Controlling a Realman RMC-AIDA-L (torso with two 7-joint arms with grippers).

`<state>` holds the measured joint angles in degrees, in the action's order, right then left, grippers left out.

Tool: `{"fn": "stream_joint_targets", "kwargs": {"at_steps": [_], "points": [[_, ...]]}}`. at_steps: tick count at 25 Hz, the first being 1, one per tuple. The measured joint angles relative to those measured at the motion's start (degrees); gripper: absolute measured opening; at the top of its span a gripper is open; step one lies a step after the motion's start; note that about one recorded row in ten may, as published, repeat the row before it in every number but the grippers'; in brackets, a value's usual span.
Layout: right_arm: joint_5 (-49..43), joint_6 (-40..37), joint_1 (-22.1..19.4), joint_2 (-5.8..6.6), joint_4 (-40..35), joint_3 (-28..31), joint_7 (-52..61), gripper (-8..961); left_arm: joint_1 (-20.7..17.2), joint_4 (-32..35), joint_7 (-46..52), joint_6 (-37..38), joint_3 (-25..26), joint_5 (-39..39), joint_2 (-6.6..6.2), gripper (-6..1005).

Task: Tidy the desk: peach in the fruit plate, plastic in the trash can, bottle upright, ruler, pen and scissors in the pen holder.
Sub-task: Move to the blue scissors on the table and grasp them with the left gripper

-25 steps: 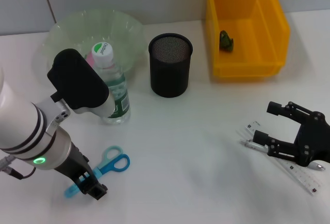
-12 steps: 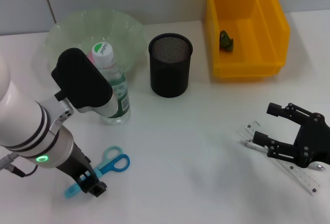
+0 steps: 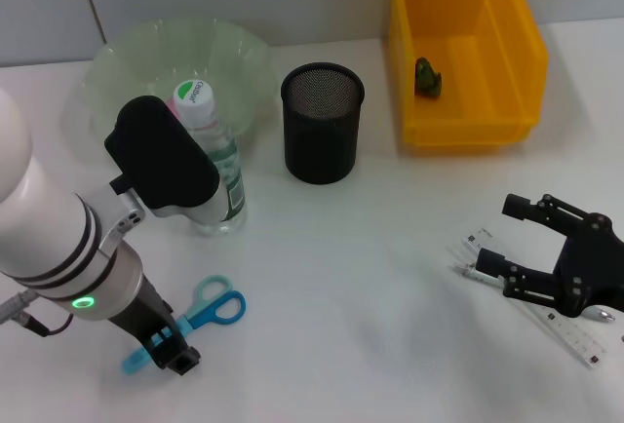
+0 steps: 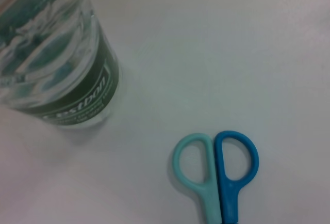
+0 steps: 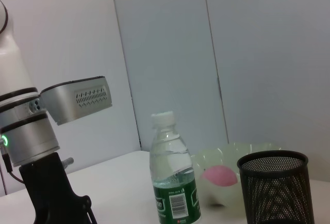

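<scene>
**Left gripper down on the scissors, right gripper spread above the ruler**

While the left gripper sits low on the white table, open around the blades of the blue-and-teal plastic-handled scissors, the clear upright water bottle stands just beside it. Wide open, the right gripper hovers over the transparent ruler and pen, well apart from the black mesh pen holder.
</scene>
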<state>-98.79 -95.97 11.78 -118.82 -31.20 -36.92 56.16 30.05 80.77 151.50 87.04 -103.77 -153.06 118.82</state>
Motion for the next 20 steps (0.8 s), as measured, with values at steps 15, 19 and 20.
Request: {"fn": "stream_joint_targets", "kwargs": {"at_steps": [15,19,20], "points": [[0.00,-0.01,-0.18,0.00,0.00,0.01,-0.01,832,0.62,-0.06,0.10,0.06,-0.64,-0.14,0.00,420],[0.00,-0.01,-0.18,0.00,-0.01,0.01,-0.01,831,0.65,-0.04,0.11,0.12,-0.64,-0.13,0.00,422],[0.01,-0.01,-0.18,0.00,0.00,0.01,-0.01,831,0.67,-0.05,0.11,0.14,-0.64,-0.13,0.00,417]]}}
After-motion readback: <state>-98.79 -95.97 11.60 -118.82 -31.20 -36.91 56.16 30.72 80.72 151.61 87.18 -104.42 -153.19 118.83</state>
